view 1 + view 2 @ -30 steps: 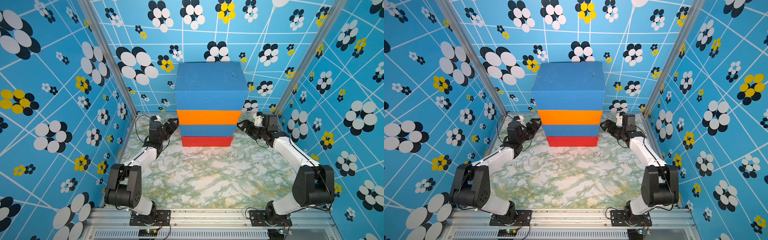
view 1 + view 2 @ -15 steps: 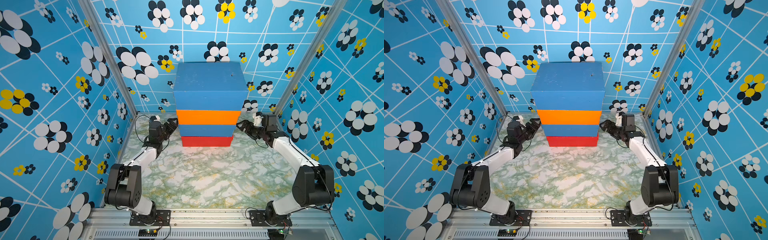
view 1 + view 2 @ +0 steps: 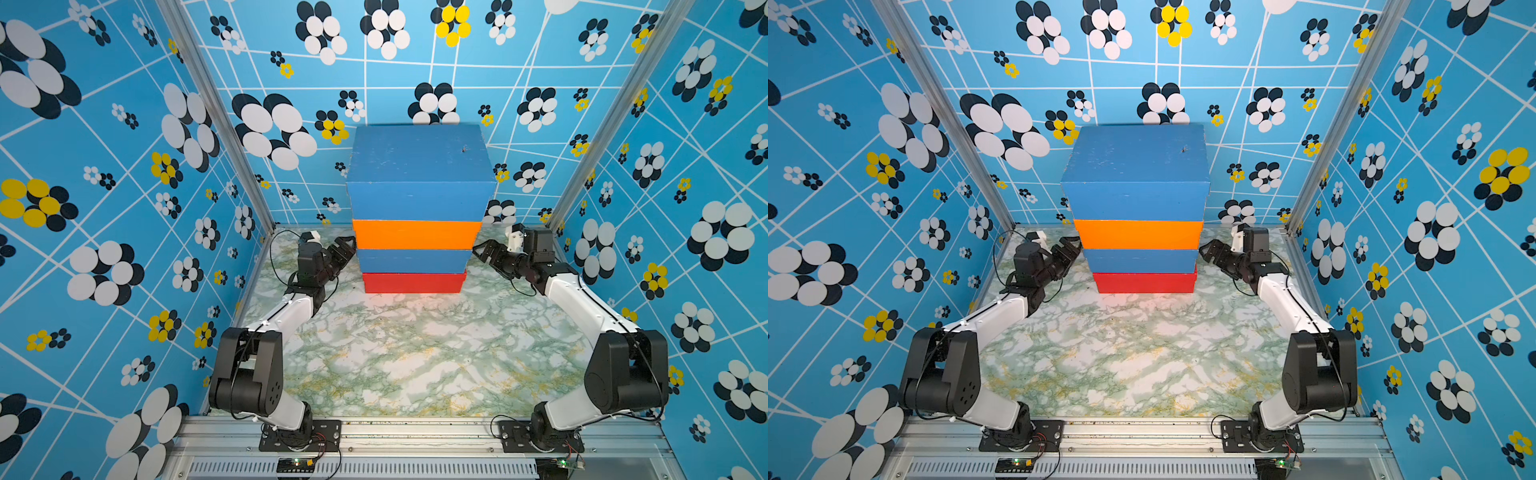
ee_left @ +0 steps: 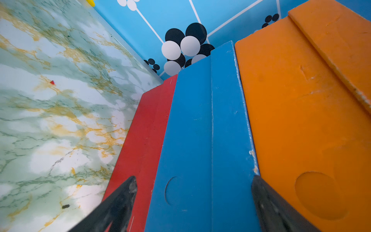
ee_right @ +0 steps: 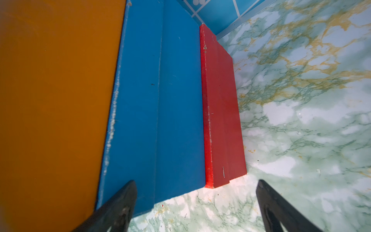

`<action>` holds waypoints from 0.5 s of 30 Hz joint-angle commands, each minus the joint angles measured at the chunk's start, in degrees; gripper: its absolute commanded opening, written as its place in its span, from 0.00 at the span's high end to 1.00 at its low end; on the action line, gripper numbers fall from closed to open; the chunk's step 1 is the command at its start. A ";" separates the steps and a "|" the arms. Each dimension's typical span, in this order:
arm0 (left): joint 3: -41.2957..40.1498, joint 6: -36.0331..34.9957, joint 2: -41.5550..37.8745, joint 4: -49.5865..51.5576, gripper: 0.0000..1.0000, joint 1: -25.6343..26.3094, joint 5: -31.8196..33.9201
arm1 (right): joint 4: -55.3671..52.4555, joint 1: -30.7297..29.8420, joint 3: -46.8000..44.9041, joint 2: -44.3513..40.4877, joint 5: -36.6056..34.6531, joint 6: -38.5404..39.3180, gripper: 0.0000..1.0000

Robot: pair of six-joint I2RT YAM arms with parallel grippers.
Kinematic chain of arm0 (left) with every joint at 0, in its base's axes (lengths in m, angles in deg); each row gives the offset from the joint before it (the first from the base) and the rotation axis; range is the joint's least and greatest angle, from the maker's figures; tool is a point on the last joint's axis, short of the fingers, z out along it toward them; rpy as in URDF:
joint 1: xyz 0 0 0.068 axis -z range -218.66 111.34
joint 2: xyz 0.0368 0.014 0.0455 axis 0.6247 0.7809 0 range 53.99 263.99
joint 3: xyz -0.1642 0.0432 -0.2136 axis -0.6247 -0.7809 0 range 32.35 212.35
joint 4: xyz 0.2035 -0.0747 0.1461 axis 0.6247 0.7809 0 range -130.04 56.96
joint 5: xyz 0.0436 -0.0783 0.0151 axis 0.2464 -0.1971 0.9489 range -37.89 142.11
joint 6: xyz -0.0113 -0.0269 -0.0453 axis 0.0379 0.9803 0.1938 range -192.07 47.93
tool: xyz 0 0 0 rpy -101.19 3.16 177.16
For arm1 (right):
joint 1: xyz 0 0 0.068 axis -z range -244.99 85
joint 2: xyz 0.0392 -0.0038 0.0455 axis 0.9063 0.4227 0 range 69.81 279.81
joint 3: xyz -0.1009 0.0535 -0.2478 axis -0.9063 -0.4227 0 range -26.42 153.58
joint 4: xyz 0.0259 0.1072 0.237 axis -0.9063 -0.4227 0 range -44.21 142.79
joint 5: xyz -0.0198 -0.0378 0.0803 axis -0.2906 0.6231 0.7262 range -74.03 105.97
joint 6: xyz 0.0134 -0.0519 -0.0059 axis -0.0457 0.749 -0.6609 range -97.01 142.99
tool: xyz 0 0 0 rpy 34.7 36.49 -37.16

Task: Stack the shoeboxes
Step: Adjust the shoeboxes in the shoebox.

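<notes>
Four shoeboxes stand in one stack at the back of the table, seen in both top views: a red box (image 3: pixel 413 282) at the bottom, a blue box (image 3: pixel 413 261) on it, an orange box (image 3: pixel 415 235) above that, and a larger blue box (image 3: pixel 419 166) on top. My left gripper (image 3: pixel 347 249) is open at the stack's left end. In the left wrist view my left gripper (image 4: pixel 193 180) spans the lower blue box (image 4: pixel 200 130), between the red box (image 4: pixel 146 130) and the orange box (image 4: pixel 301 110). My right gripper (image 3: pixel 478 249) hangs open just off the right end, holding nothing. In the right wrist view bare table shows between its fingers (image 5: pixel 128 192).
The marbled table (image 3: pixel 415 353) stretches in front of the stack. Blue flower-patterned walls (image 3: pixel 124 208) close in on the left, right and back, with metal corner posts (image 3: pixel 232 166) near both arms. A metal rail (image 3: pixel 415 428) carries the arm bases at the front edge.
</notes>
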State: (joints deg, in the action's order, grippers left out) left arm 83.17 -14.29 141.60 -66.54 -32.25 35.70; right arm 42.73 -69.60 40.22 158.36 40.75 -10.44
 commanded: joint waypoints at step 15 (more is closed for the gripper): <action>1.01 -2.58 -2.10 -0.61 0.10 4.24 -7.44 | -1.46 -3.60 1.93 -0.31 4.45 1.87 0.05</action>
State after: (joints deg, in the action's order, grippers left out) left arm 83.17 -14.29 141.60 -66.54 -32.09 35.94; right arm 42.68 -69.60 40.28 158.36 40.64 -10.42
